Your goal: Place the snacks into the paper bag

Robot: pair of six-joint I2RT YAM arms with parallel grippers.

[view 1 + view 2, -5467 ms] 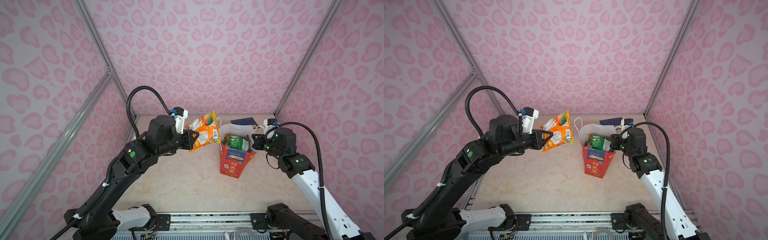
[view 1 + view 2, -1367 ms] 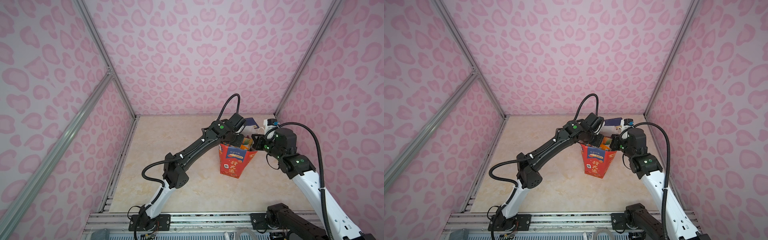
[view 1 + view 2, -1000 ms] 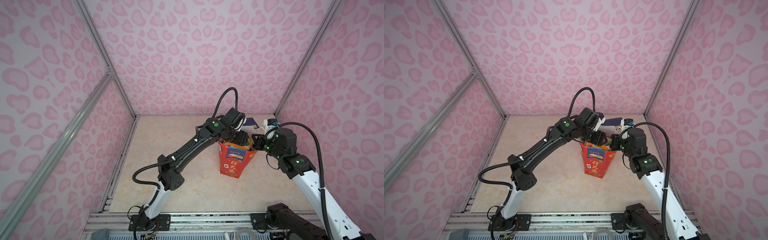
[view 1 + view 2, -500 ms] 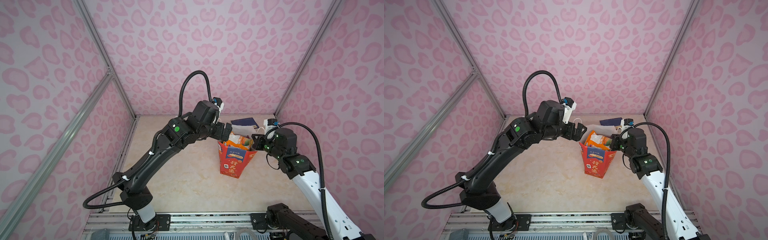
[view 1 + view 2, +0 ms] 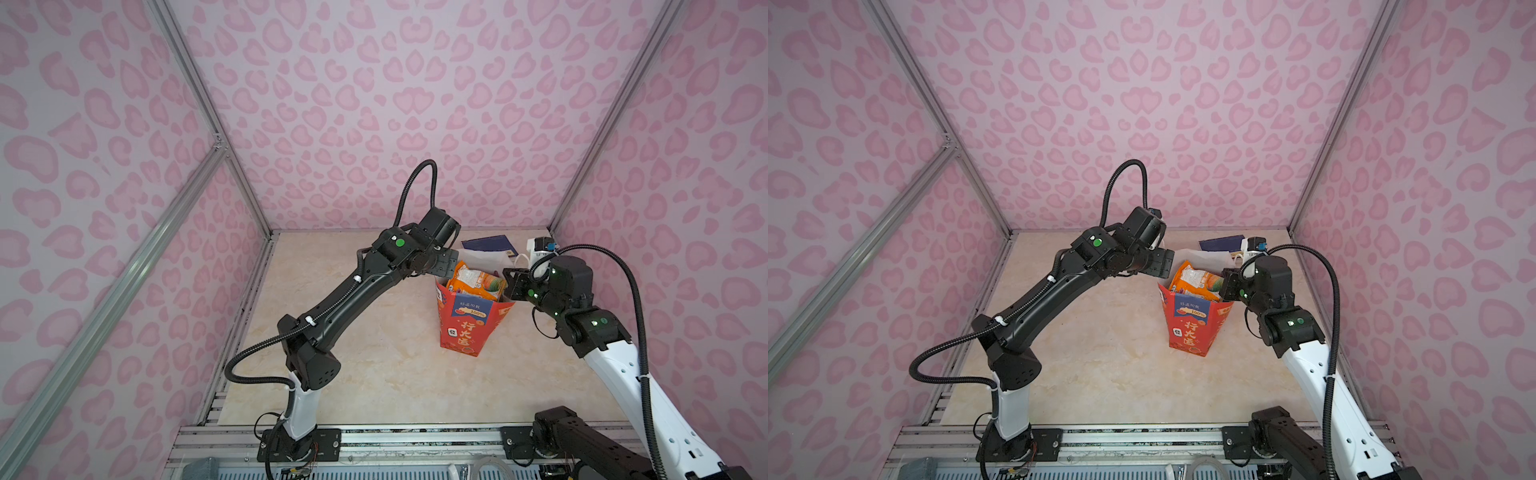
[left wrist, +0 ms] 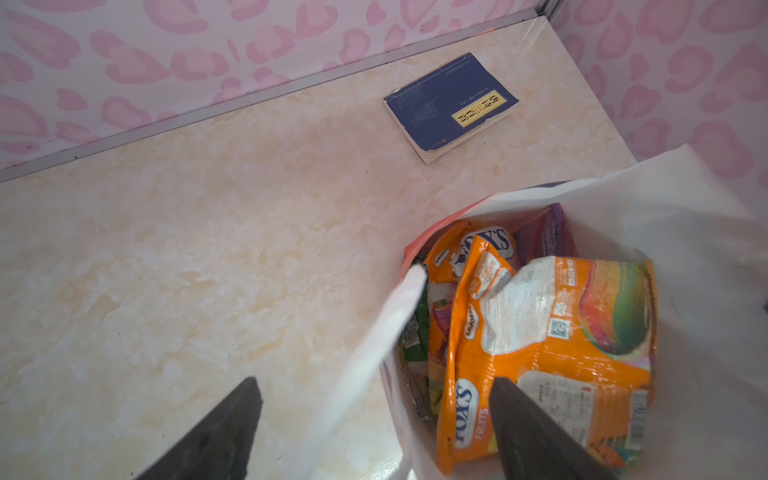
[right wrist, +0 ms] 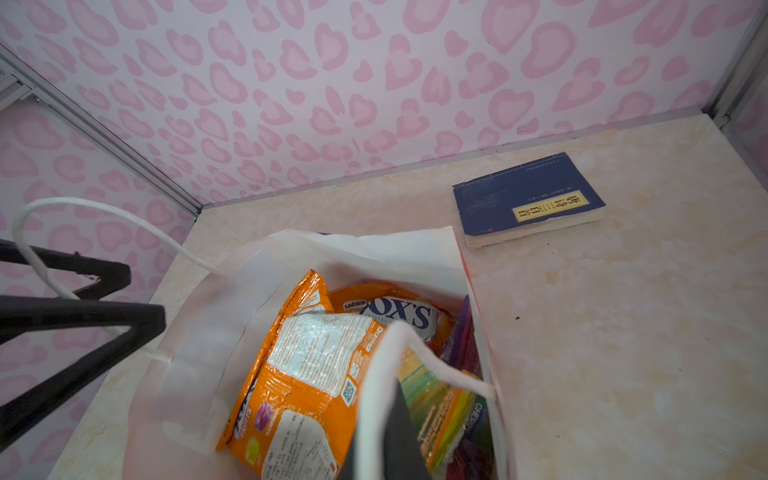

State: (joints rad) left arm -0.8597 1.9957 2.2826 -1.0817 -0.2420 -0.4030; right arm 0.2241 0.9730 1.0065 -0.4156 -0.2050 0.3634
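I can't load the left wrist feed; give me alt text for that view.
Orange FOX'S snack packets sit in the open paper bag, with the left gripper open over its rim, holding nothing. A dark blue book lies flat on the marble table beyond.

Both top views look down from high in front, facing the back wall (image 5: 395,124) — one shared whole scene. The wrist views ride close behind the left gripper (image 6: 374,386) and right gripper (image 7: 395,415), looking into the bag (image 6: 685,208); both share its mouth and the book (image 6: 451,104) beyond.
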